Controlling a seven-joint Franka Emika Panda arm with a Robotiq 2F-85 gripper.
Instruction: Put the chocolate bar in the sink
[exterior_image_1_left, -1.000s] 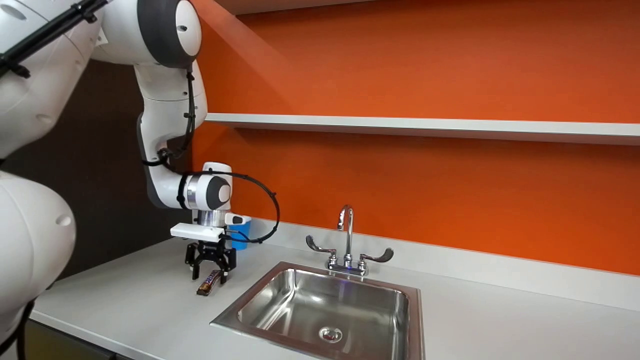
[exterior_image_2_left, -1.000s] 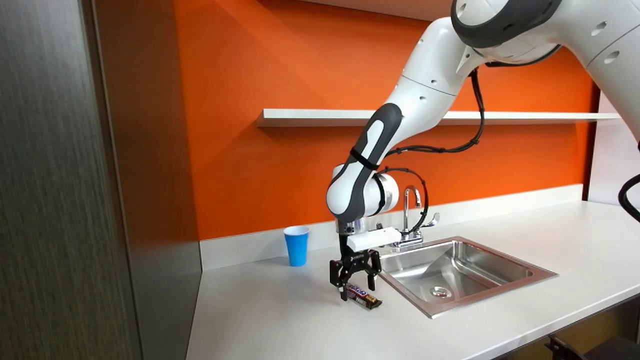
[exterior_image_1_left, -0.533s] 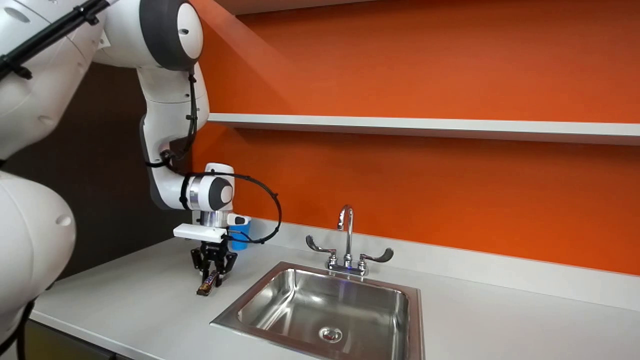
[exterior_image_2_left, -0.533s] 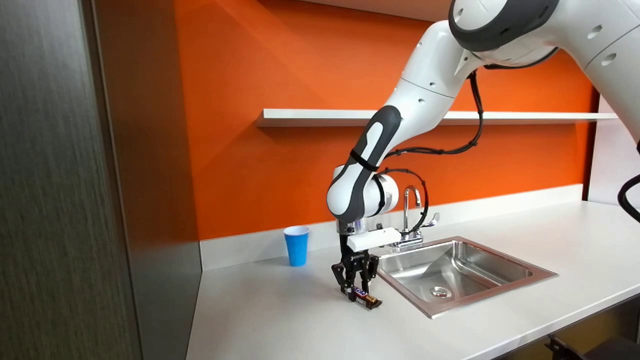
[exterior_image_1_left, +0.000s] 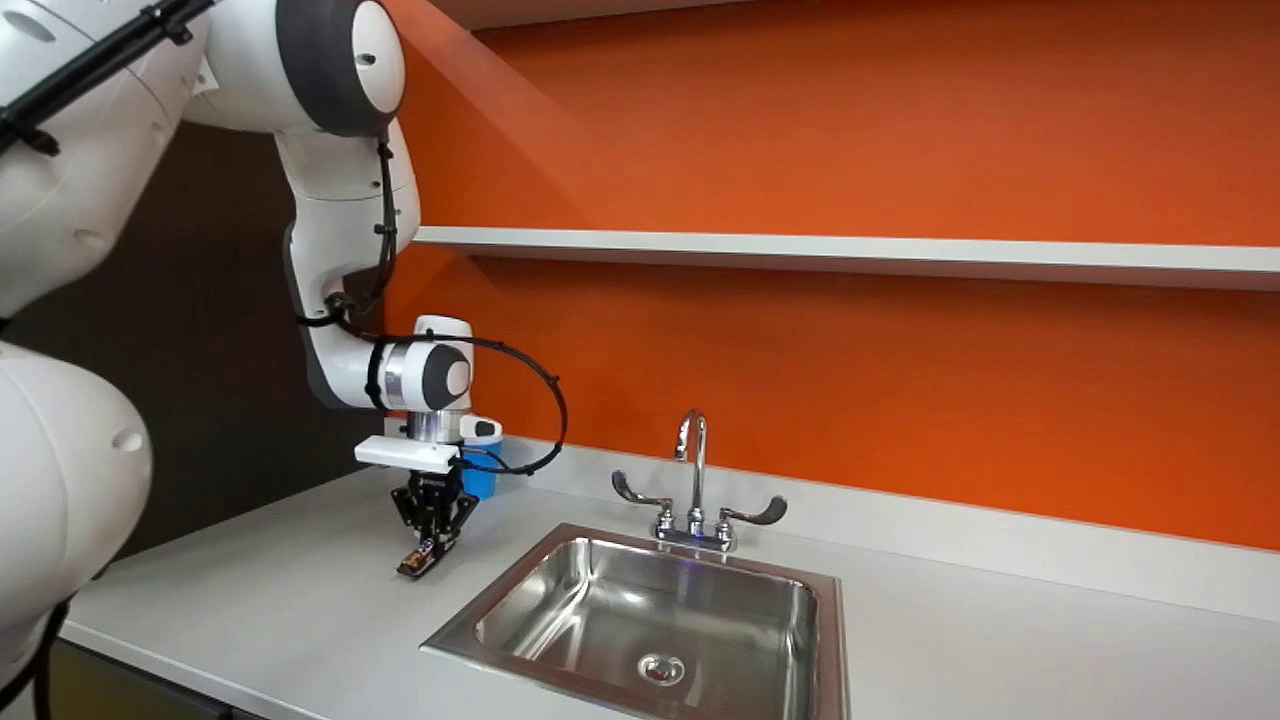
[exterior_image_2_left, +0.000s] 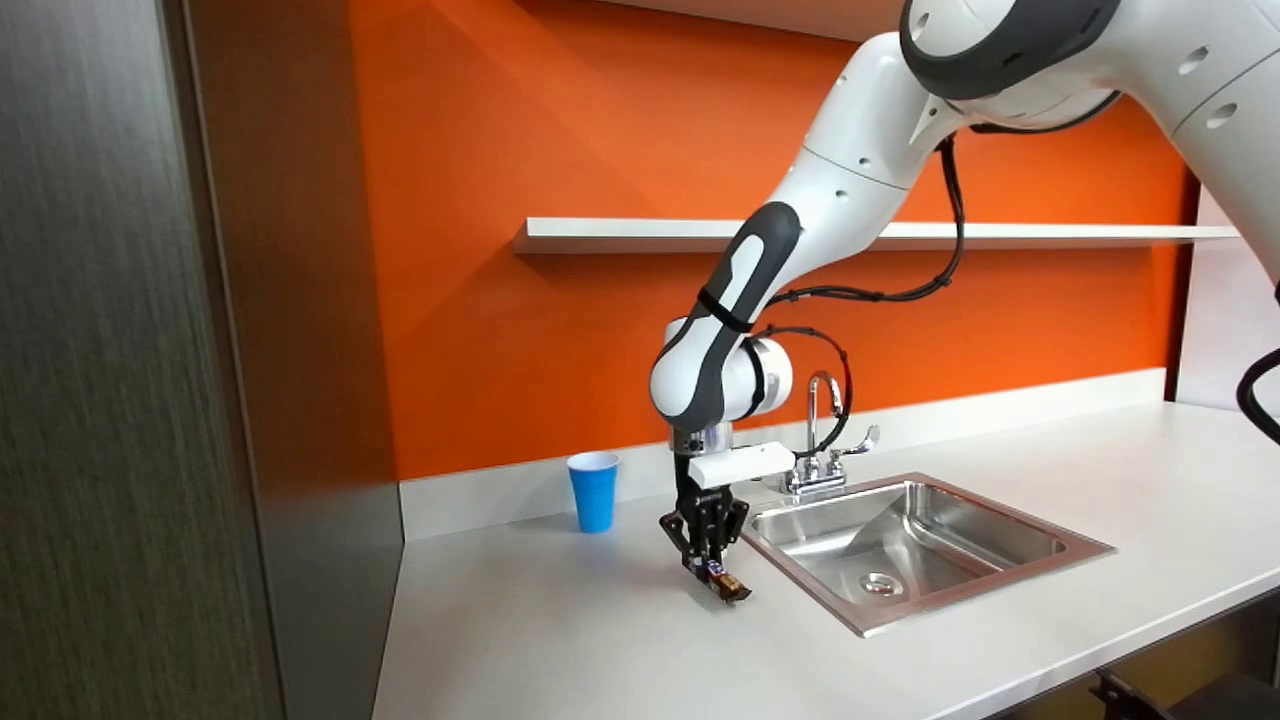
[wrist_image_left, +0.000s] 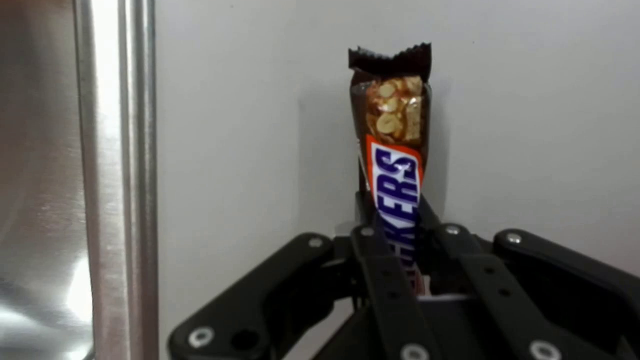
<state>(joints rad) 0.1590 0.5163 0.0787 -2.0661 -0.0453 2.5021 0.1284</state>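
The chocolate bar (wrist_image_left: 392, 115), a dark brown Snickers wrapper with a white and blue label, is pinched between the black fingers of my gripper (wrist_image_left: 396, 212), its far end sticking out ahead. In both exterior views the gripper (exterior_image_1_left: 434, 545) is shut on the bar (exterior_image_1_left: 415, 562), which tilts down a little. A faint shadow below the bar (exterior_image_2_left: 728, 583) shows it just above the counter. The near end of the bar is hidden by the fingers. Beside it lies the steel sink (exterior_image_1_left: 829, 640), whose rim (wrist_image_left: 116, 175) runs along the left of the wrist view.
A blue cup (exterior_image_2_left: 594, 495) stands against the backsplash, partly behind the wrist in an exterior view. The chrome faucet (exterior_image_1_left: 697, 470) rises at the sink's back edge. A white shelf (exterior_image_1_left: 850, 252) runs along the orange wall. A dark panel (exterior_image_2_left: 300, 420) closes off one side.
The gripper's fingers, standing apart around the bar a second ago, have come together on it. Gripper and bar have since risen slightly from the counter.
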